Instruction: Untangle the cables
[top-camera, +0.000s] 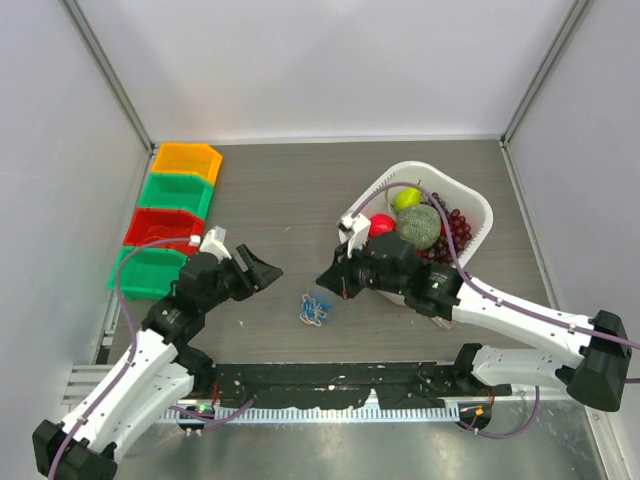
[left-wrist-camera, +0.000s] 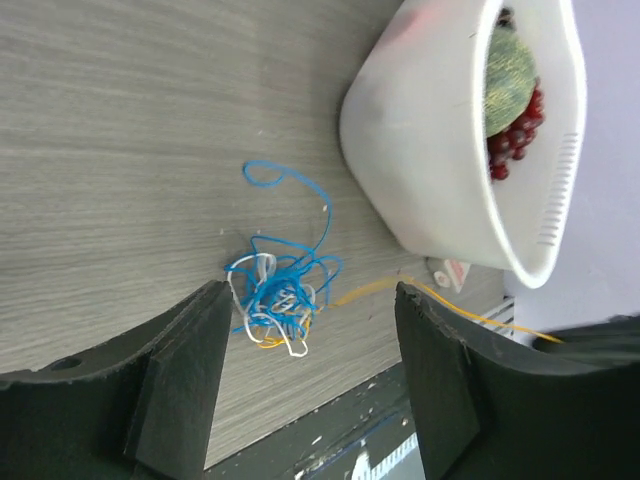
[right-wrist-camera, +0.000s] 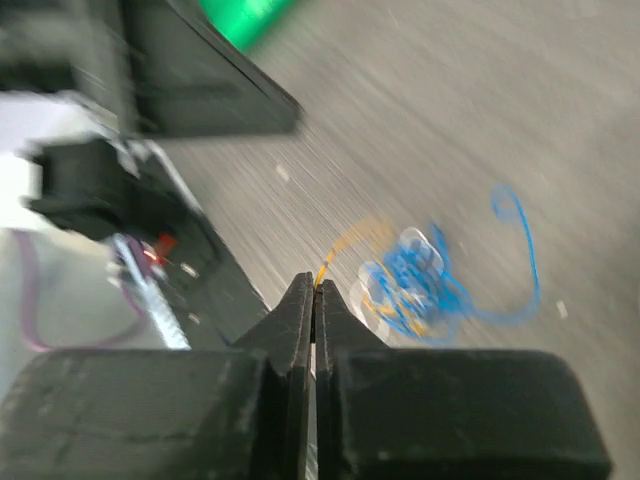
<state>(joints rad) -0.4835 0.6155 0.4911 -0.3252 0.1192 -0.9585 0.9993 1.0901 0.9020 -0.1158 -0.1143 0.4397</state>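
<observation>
The cables (top-camera: 316, 310) are a small clump of blue, white and orange-tan wire on the table between the two arms. In the left wrist view the clump (left-wrist-camera: 275, 295) lies near the left finger, with a blue loop trailing away. An orange wire (left-wrist-camera: 380, 288) runs out of it to the right. My right gripper (top-camera: 326, 281) is shut on the end of that orange wire (right-wrist-camera: 350, 240), just right of the clump (right-wrist-camera: 415, 280), and its jaws (right-wrist-camera: 315, 292) are pressed together. My left gripper (top-camera: 266, 270) is open and empty left of the clump, and its jaws (left-wrist-camera: 310, 300) stand wide apart.
A white basket (top-camera: 478, 205) with fruit stands at the right, behind my right arm. It also shows in the left wrist view (left-wrist-camera: 420, 150). Orange, green and red bins (top-camera: 175, 200) line the left edge. A black strip (top-camera: 330, 385) runs along the near table edge.
</observation>
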